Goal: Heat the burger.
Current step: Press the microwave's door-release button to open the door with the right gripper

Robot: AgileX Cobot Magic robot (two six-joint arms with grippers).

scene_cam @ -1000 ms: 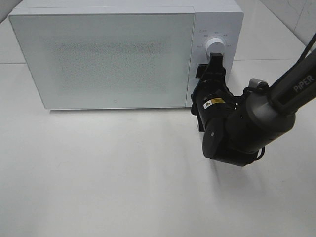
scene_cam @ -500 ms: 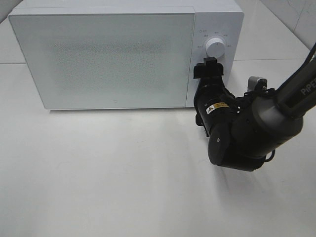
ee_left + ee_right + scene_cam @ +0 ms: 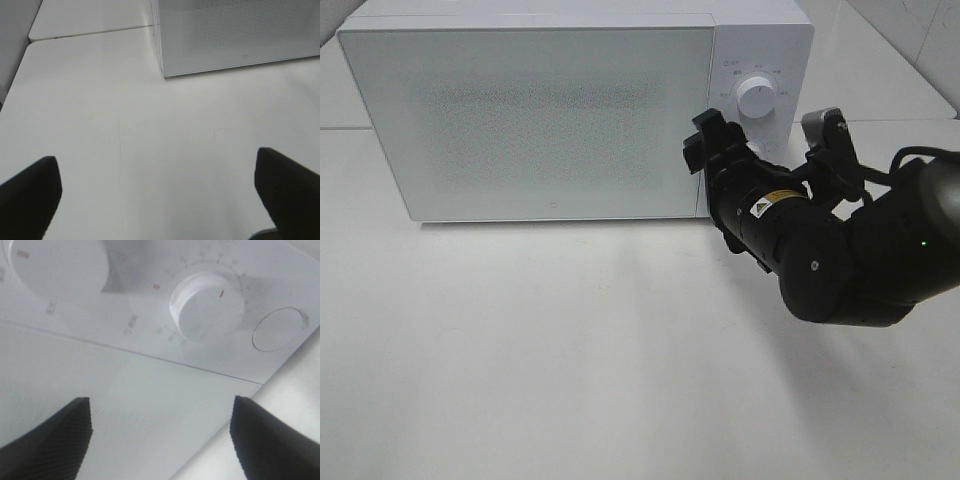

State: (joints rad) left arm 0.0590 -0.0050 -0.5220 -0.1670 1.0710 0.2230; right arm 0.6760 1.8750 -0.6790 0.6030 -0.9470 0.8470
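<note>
Wide open and holding nothing, the right gripper (image 3: 708, 140) hangs close in front of the white microwave (image 3: 520, 110), at the seam where the shut door (image 3: 550, 60) meets the control panel (image 3: 775, 55). Whether a fingertip touches the front cannot be told. In the right wrist view its two dark fingers (image 3: 55, 445) stand well apart, with a round dial (image 3: 207, 305) and a round button (image 3: 277, 329) on the panel beyond them. The left gripper (image 3: 156, 165) is also spread wide and empty, above the bare white surface (image 3: 125, 125) near a lower corner of the microwave. The burger shows in no view, and the frosted door lets nothing behind it be made out.
</note>
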